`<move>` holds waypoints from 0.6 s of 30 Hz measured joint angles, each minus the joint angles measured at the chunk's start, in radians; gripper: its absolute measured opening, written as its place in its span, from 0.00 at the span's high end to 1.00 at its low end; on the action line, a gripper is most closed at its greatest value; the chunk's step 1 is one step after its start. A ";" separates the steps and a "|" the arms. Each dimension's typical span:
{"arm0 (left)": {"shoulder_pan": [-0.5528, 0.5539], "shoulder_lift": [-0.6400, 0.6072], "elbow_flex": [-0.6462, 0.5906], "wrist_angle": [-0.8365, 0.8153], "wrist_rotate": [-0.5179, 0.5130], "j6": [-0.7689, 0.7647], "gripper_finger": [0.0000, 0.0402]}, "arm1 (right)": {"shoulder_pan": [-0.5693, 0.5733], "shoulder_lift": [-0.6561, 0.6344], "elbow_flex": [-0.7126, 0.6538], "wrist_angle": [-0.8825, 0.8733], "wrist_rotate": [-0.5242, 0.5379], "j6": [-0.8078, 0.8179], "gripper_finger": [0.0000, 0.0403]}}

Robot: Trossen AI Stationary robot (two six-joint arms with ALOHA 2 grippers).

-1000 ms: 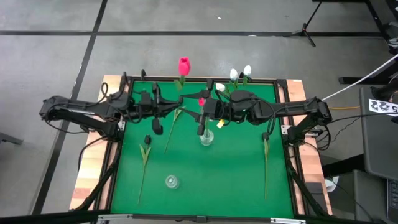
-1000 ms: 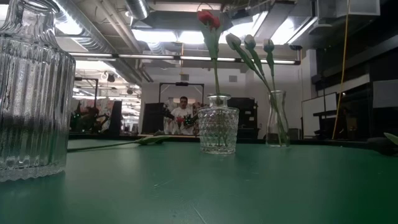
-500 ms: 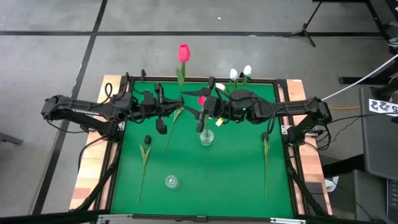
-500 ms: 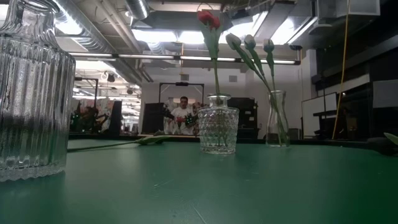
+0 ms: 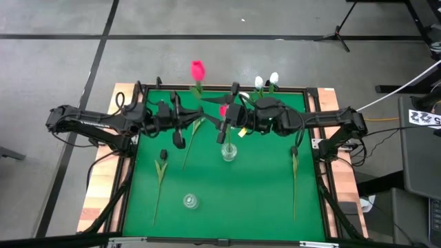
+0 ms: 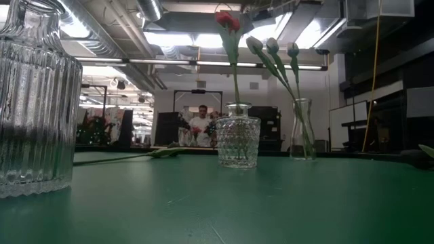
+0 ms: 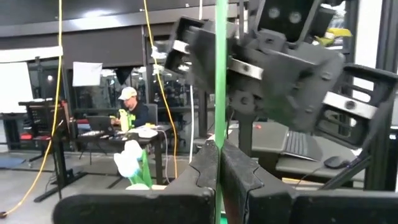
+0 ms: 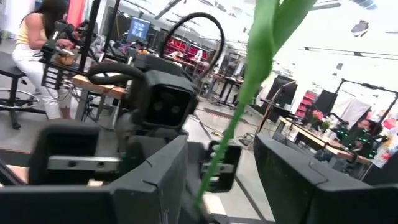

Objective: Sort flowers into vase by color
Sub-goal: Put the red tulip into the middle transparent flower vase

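The left gripper (image 5: 195, 114) pinches the stem of a pink tulip (image 5: 198, 69), upright near the table's far edge. The right gripper (image 5: 227, 124) waits spread around that stem. Best to close squarely before the left releases, then lower toward the middle vase (image 5: 228, 151).

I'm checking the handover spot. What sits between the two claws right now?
In the high view, the red tulip's green stem stands between the shut left claw and the open right claw; the left wrist view shows it pinched.
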 joint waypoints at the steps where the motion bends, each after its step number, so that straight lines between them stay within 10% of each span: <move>1: -0.001 0.001 0.000 -0.001 0.000 0.000 1.00 | -0.004 0.000 0.000 0.004 0.000 0.000 0.54; 11: -0.005 0.034 0.000 0.007 0.001 0.004 1.00 | -0.009 0.000 0.000 0.024 -0.025 0.002 0.57; 18: -0.004 0.036 0.000 0.006 -0.001 0.008 1.00 | -0.009 0.000 0.000 0.019 -0.028 0.002 0.86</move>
